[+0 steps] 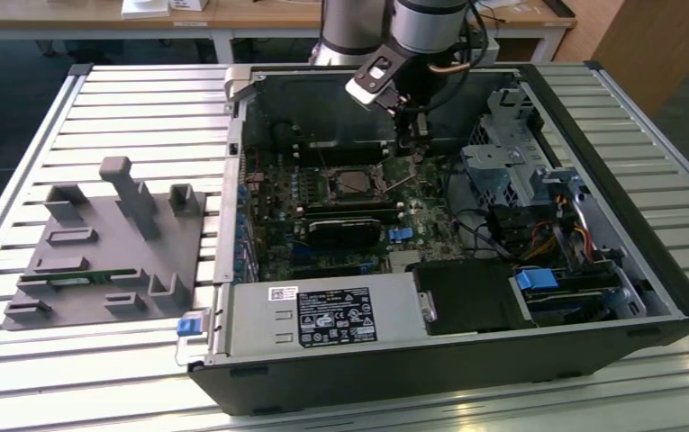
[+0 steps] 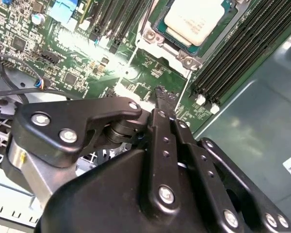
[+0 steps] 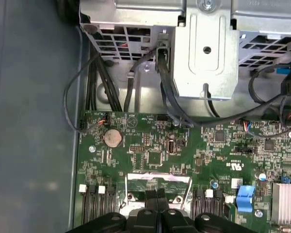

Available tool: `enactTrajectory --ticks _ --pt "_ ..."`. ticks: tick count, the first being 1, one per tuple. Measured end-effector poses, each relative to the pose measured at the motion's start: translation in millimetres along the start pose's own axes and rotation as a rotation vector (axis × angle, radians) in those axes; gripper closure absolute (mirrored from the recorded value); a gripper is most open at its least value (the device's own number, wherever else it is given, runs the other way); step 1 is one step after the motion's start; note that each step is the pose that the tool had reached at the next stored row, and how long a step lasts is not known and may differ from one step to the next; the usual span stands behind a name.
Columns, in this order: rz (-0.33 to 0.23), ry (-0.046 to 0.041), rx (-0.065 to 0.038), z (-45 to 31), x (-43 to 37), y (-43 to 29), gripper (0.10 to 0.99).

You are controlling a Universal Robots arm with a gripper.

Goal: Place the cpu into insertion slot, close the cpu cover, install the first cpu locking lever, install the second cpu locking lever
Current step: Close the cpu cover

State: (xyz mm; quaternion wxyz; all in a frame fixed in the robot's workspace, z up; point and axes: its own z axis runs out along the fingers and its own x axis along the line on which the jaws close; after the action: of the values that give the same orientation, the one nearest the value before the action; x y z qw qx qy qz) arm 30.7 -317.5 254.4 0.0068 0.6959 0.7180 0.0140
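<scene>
Cpu (image 2: 194,19) sits in the insertion slot (image 1: 350,184), cpu cover (image 2: 166,48) seemingly still open — placing looks done, levers unclear. Gripper (image 2: 165,94), fingers pinched together and empty, hovers just beside that slot.

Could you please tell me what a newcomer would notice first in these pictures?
The open black computer case lies on a slatted table in the exterior view, with the robot arm reaching down into it. In the second wrist view the black gripper, shut, hangs over the green motherboard close to the pale-topped cpu in the insertion slot. A grey fixture sits at the exterior view's left.
</scene>
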Motion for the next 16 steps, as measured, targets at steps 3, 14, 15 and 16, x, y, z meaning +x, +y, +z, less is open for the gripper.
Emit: enactTrajectory --ticks 3,14,15,16 --pt "0.000 -0.0001 0.000 0.3 -0.1 5.7 0.980" --pt "-0.003 -0.0001 0.000 2.3 -0.4 16.7 0.980" --pt "-0.004 -0.0001 0.000 2.5 -0.5 17.8 0.980" --pt "-0.004 0.0000 0.000 2.7 -0.5 19.3 0.980"
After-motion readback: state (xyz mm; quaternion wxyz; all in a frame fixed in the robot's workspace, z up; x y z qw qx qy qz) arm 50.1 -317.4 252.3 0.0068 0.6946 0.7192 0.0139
